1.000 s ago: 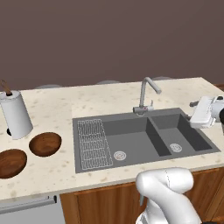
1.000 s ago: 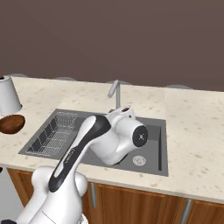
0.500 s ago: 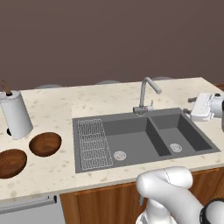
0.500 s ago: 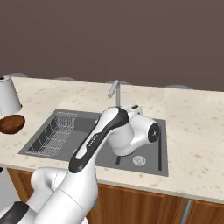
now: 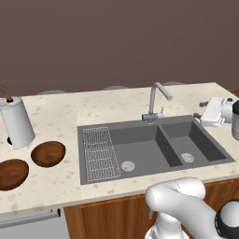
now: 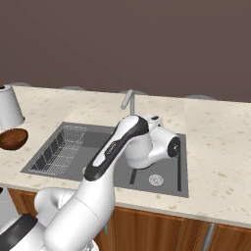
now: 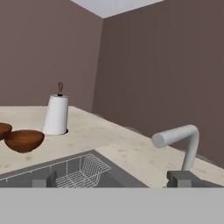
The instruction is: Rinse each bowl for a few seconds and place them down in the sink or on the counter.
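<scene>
Two dark reddish-brown bowls (image 5: 48, 153) (image 5: 11, 173) sit on the beige counter (image 5: 60, 186) left of the sink (image 5: 140, 140); one bowl (image 6: 12, 138) is at the left edge of the right base view. In the hand view both bowls (image 7: 24, 140) (image 7: 3, 130) lie far off past the wire grid (image 7: 83, 170). My gripper (image 5: 200, 110) hovers at the sink's right end, far from the bowls, pointing left toward the faucet (image 5: 156, 100). Its fingertips (image 7: 41, 181) stand wide apart, open, with nothing between them.
A tall white cylinder with a brown stick (image 5: 17, 122) stands behind the bowls. The curved faucet (image 7: 177, 135) rises close ahead of the hand, to its right. My own arm (image 6: 127, 147) arches over the sink's middle in the right base view.
The hand has risen slightly at the sink's right end and the wrist has swung a little to the right. The bowls have not moved, and the jaws stayed open.
</scene>
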You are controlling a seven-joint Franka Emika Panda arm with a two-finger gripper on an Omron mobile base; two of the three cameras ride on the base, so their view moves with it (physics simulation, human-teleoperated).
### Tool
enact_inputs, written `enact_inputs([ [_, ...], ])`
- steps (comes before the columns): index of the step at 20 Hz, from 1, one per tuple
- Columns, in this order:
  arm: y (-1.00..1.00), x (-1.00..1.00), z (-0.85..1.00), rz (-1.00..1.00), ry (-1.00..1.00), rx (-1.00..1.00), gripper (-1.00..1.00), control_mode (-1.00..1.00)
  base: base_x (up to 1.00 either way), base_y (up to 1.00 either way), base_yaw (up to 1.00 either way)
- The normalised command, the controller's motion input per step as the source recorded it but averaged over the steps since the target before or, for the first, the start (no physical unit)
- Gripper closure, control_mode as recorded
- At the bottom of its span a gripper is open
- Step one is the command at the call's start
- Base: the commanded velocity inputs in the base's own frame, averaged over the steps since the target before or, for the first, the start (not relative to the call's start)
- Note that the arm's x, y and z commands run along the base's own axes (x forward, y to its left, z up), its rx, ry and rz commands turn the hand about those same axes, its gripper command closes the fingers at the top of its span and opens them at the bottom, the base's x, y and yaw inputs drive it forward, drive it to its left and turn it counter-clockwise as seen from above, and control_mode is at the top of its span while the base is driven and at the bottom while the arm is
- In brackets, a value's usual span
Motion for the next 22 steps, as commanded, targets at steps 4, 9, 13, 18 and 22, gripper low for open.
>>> enact_inputs([
  [4, 0.0, 0.24, -0.1, -0.08, -0.06, 0.02, -1.0, -1.0, 0.0, 0.0, 0.0],
  [9, -0.01, 0.23, -0.06, -0.08, -0.03, 0.07, -1.0, -1.0, 0.0, 0.0, 0.0],
  [13, -0.13, 0.13, -0.01, -0.05, 0.0, 0.11, -1.0, -1.0, 0.0, 0.0, 0.0],
  [18, -0.1, 0.12, -0.09, -0.01, 0.0, 0.07, -1.0, -1.0, 0.0, 0.0, 0.0],
  [22, 0.0, 0.17, -0.17, 0.0, 0.0, 0.0, -1.0, -1.0, 0.0, 0.0, 0.0],
])
